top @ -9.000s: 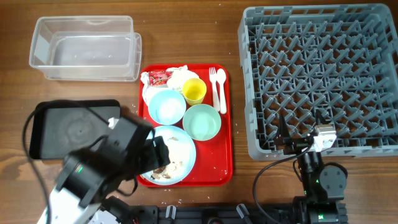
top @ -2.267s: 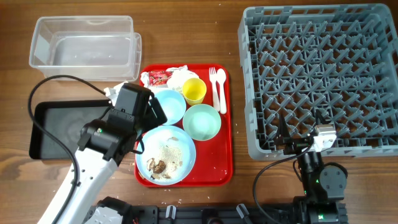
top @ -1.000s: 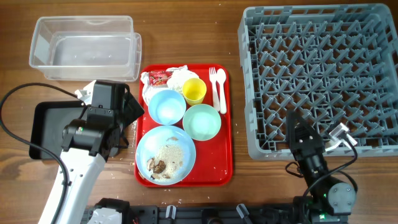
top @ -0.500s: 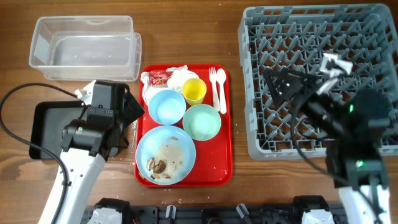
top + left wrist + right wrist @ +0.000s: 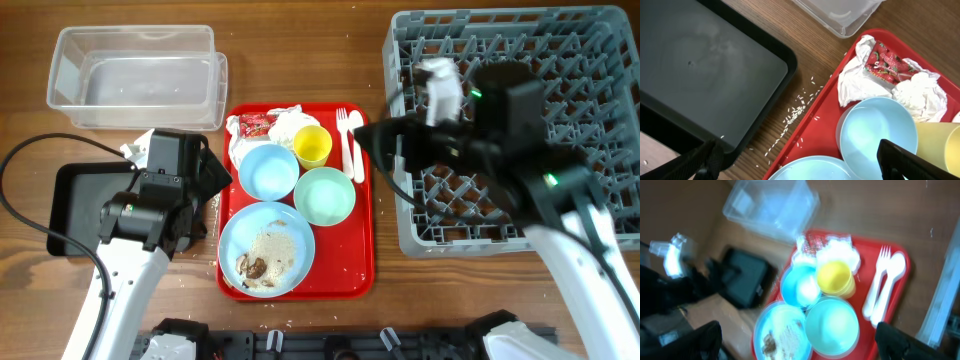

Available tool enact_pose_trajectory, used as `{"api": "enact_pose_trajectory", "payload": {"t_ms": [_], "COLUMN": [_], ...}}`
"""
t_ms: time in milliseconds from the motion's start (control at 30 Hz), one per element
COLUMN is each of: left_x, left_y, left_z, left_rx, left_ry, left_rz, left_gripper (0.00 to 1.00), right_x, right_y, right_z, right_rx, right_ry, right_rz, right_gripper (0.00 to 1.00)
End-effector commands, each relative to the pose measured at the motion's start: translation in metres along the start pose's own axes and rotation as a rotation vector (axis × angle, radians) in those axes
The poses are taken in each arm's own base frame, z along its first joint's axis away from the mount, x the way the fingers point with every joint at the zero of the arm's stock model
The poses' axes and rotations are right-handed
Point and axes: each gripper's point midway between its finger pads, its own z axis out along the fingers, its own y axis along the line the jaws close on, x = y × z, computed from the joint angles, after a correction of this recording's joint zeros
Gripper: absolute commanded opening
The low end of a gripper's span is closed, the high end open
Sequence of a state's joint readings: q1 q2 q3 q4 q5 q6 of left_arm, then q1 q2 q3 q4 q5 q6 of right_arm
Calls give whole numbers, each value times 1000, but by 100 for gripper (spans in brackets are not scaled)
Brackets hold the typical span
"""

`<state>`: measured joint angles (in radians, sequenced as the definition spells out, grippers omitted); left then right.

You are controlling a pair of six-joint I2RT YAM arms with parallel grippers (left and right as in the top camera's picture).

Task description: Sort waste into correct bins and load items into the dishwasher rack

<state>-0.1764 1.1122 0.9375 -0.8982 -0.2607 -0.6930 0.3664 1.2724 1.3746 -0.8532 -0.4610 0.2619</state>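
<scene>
On the red serving tray [image 5: 355,255] sit the large blue plate [image 5: 266,250] with rice crumbs and brown bits, the small blue bowl [image 5: 268,170], mint bowl [image 5: 325,196], yellow cup [image 5: 312,146], white fork and spoon [image 5: 348,140], napkin [image 5: 290,122] and red-and-white wrapper [image 5: 255,124]. My left gripper [image 5: 212,198] hangs open at the tray's left edge, above the gap between it and the black tray [image 5: 90,205]. My right gripper [image 5: 385,150] is open, reaching left from over the grey rack [image 5: 520,120], level with the cutlery. The right wrist view is blurred.
The clear tub [image 5: 138,78] stands at the back left. Loose rice grains [image 5: 795,112] lie on the wood between the black tray [image 5: 705,65] and the red tray [image 5: 820,115]. The rack fills the right side.
My right arm has swung up from the table's front edge, across the rack, and now reaches left toward the red tray. The left arm has held still for the last second.
</scene>
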Motion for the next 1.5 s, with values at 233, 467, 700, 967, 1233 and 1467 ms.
{"api": "enact_pose_trajectory", "payload": {"t_ms": [233,467,700,967,1233,1467], "left_x": [13,20,-6,-9,1,4], "left_y": [-14,-17,46,81,103,104], "left_z": [-4,-4,5,5,2,1], "left_rx": [96,120,-65,-164,-236,-245], "left_ry": [78,124,79,71,113,124], "left_rz": [-3,-42,-374,-455,-502,-501], "left_gripper": [100,100,100,100,100,100], "right_x": [5,-7,-5,14,15,22], "right_y": [15,13,-13,-16,6,11], "right_z": [62,76,95,129,148,183], "right_rx": [65,78,192,193,260,364], "right_ry": [210,163,170,253,192,134], "right_rz": [-137,30,123,53,-65,-89], "right_gripper": [100,100,100,100,78,62]}}
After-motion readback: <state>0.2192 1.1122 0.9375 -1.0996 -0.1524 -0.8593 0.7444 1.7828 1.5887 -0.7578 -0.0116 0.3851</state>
